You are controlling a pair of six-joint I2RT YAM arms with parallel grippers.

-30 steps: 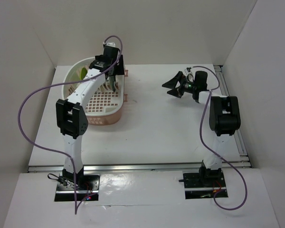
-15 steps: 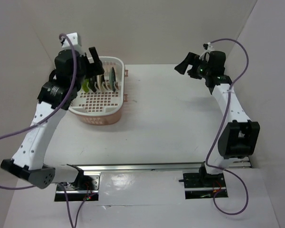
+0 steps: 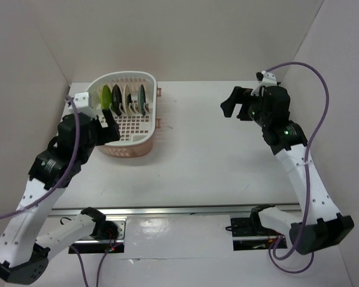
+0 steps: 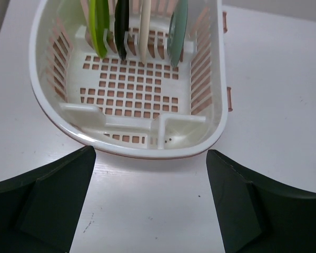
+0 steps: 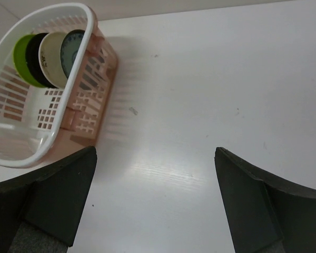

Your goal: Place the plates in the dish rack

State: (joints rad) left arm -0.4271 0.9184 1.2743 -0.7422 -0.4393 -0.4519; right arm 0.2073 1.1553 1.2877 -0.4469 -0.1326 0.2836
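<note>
The pale pink dish rack (image 3: 145,133) stands at the far left of the table. Four plates stand on edge between its pegs: lime green (image 3: 106,95), black (image 3: 116,97), cream (image 3: 130,95) and blue-green (image 3: 142,95). My left gripper (image 3: 112,127) is open and empty, hovering over the rack's near end. In the left wrist view (image 4: 150,205) its jaws stand wide apart below the rack rim (image 4: 126,150). My right gripper (image 3: 228,104) is open and empty, raised at the far right, apart from the rack. The right wrist view (image 5: 155,200) shows the rack (image 5: 42,142) and its plates at upper left.
White walls close in the table on the left, back and right. A metal rail (image 3: 179,210) runs along the near edge. Purple cables loop from both arms.
My left arm has drawn back from over the rack toward the near left, leaving the plates standing in it. My right arm has swung up and shifted to the right, still open.
</note>
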